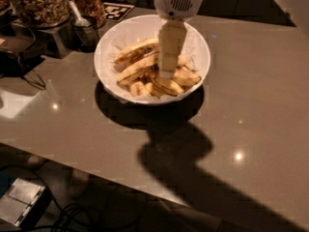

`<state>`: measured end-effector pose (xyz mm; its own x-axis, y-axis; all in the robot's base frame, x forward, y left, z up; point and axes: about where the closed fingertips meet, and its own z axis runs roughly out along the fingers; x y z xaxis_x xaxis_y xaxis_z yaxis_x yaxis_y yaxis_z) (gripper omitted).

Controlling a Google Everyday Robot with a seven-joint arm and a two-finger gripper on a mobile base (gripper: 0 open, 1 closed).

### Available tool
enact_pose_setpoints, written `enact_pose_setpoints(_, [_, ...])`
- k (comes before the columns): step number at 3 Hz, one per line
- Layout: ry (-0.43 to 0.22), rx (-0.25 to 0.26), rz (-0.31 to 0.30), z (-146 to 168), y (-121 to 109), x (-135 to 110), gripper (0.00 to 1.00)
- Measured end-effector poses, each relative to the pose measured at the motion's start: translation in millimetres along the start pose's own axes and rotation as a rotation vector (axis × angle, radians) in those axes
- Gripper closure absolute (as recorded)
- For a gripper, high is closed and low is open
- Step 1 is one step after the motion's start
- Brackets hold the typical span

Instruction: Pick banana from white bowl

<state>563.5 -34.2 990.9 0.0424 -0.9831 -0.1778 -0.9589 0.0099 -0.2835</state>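
The white bowl (108, 47), lined with crinkled white paper, stands on the grey-brown counter at the upper middle of the camera view. It holds several yellow bananas with brown blotches. One long banana (137, 69) lies across the middle, another (134, 52) lies behind it, and a third (186, 77) is at the right. My gripper (166, 74) hangs straight down from its white wrist over the middle of the bowl. Its tip hides part of the bananas. I cannot tell whether it touches or holds one.
Glass jars of cereal (34, 4) and a metal cup with a spoon (85, 27) stand at the back left, close to the bowl. A black-and-white tag (117, 9) lies behind the bowl. The counter's front edge (91, 164) runs diagonally; cables and a box (21, 202) lie on the floor below.
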Motion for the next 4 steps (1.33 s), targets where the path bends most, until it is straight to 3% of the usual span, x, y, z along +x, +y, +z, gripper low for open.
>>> enact_pose_setpoints(1, [-0.012,-0.046,0.033,19.2,-8.1,-1.6,0.12])
enact_pose_setpoints(4, [-0.010,-0.122,0.074,61.3,-27.9,-2.9,0.30])
